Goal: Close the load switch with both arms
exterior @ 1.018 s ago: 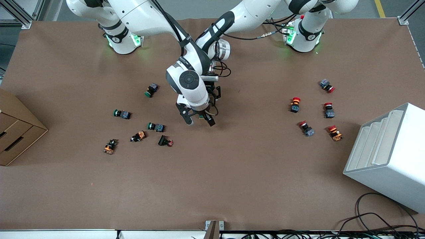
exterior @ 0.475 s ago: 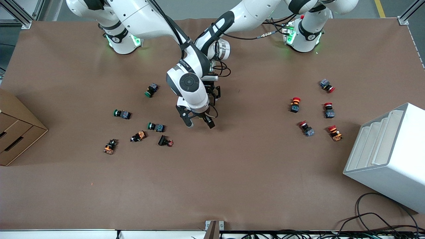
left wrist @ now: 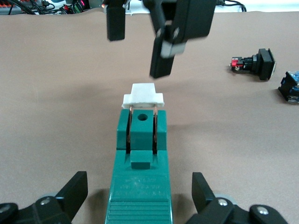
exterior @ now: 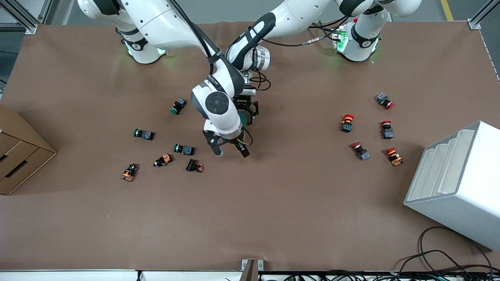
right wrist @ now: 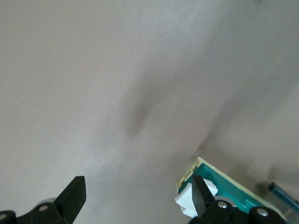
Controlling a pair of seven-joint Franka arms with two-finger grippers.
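Right hand (exterior: 228, 150) hovers spread wide mid-frame, empty; left hand (left wrist: 140, 196) straddles the load switch (left wrist: 140, 170) at centre, released. Best steady the green body, then press the white lever (left wrist: 143, 96) squarely down.

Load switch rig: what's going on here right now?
Both arms are working at mid-table on the green load switch, which lies on the table. The left claw sits open on either side of its body, not clamped. The right claw is open, just past the switch's white lever end and not touching it. Green and red push-buttons lie scattered toward either end of the table, untouched.
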